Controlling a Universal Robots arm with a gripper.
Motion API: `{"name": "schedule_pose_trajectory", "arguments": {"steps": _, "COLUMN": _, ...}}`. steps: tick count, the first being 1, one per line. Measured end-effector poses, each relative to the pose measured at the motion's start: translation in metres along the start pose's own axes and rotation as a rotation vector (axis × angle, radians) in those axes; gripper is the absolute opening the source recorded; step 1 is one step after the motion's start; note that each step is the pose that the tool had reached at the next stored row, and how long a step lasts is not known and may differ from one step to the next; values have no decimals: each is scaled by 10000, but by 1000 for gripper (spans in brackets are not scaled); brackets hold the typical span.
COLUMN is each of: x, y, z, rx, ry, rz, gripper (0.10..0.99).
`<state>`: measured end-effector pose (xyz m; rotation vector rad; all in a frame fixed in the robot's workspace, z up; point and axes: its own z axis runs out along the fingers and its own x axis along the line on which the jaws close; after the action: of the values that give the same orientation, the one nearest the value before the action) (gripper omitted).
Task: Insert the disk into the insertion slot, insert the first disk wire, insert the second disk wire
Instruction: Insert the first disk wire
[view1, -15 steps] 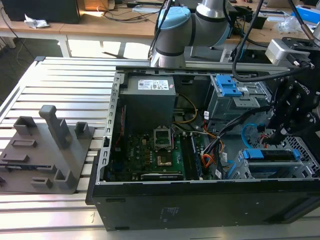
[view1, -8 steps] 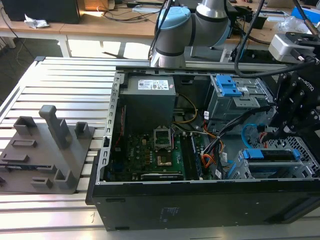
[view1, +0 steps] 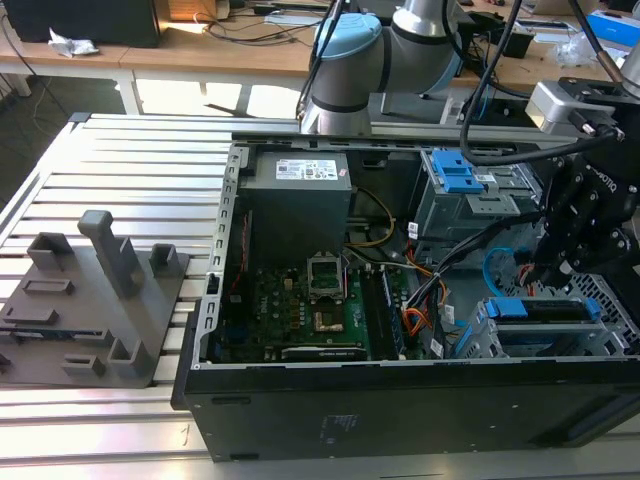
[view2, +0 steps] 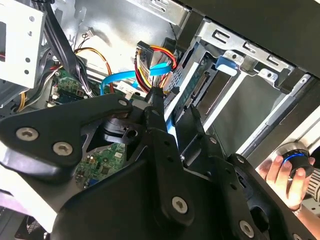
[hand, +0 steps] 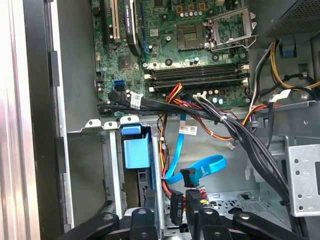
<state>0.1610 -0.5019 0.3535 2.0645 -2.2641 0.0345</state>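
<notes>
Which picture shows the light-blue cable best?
The first wrist view: there the light-blue cable lies in plain sight as a long curving loop. The second wrist view shows a shorter stretch among other wires, and the exterior view shows a small blue curve.

A grey fixture (view1: 95, 305) sits on the slatted worktop (view1: 140, 170) beside an open computer case (view1: 400, 415), its green motherboard (view1: 300, 305) inside

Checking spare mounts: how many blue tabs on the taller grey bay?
2: one blue tab atop the bay, a second adjoining it, nearer the camera. More may be hidden.
</notes>
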Motion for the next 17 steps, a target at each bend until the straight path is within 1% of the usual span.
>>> {"name": "schedule_pose_trajectory", "arguments": {"steps": 1, "x": 0, "y": 0, "z": 0, "rx": 0, "ry": 0, "rz": 0, "gripper": 376}}
{"name": "schedule_pose_trajectory", "arguments": {"steps": 2, "x": 0, "y": 0, "z": 1, "rx": 0, "ry": -1, "rz": 0, "gripper": 294}}
{"name": "schedule_pose_trajectory", "arguments": {"steps": 3, "x": 0, "y": 0, "z": 1, "rx": 0, "ry": -1, "rz": 0, "gripper": 165}}
{"name": "schedule_pose_trajectory", "arguments": {"steps": 4, "x": 1, "y": -1, "z": 1, "rx": 0, "ry": -1, "rz": 0, "gripper": 165}}
{"name": "schedule_pose_trajectory", "arguments": {"steps": 5, "x": 19, "y": -3, "z": 3, "rx": 0, "ry": -1, "rz": -1, "gripper": 165}}
{"name": "schedule_pose_trajectory", "arguments": {"steps": 6, "x": 79, "y": -8, "z": 7, "rx": 0, "ry": -1, "rz": 0, "gripper": 165}}
{"name": "schedule_pose_trajectory", "arguments": {"steps": 8, "x": 143, "y": -14, "z": 12, "rx": 0, "ry": -1, "rz": 0, "gripper": 165}}
{"name": "schedule_pose_trajectory", "arguments": {"steps": 9, "x": 195, "y": -19, "z": 15, "rx": 0, "ry": 1, "rz": 0, "gripper": 165}}
{"name": "schedule_pose_trajectory", "arguments": {"steps": 10, "x": 222, "y": -27, "z": 18, "rx": 0, "ry": 0, "rz": -3, "gripper": 165}}
{"name": "schedule_pose_trajectory", "arguments": {"steps": 11, "x": 242, "y": -54, "z": 22, "rx": -14, "ry": 2, "rz": -7, "gripper": 165}}
{"name": "schedule_pose_trajectory", "arguments": {"steps": 12, "x": 238, "y": -85, "z": 35, "rx": -25, "ry": 3, "rz": -56, "gripper": 165}}
{"name": "schedule_pose_trajectory", "arguments": {"steps": 13, "x": 236, "y": -101, "z": 46, "rx": -26, "ry": 9, "rz": -125, "gripper": 165}}
{"name": "schedule_pose_trajectory", "arguments": {"steps": 15, "x": 233, "y": -121, "z": 62, "rx": -7, "ry": 21, "rz": -409, "gripper": 165}}
{"name": "schedule_pose_trajectory", "arguments": {"steps": 17, "x": 228, "y": -134, "z": 73, "rx": -4, "ry": 18, "rz": -450, "gripper": 165}}
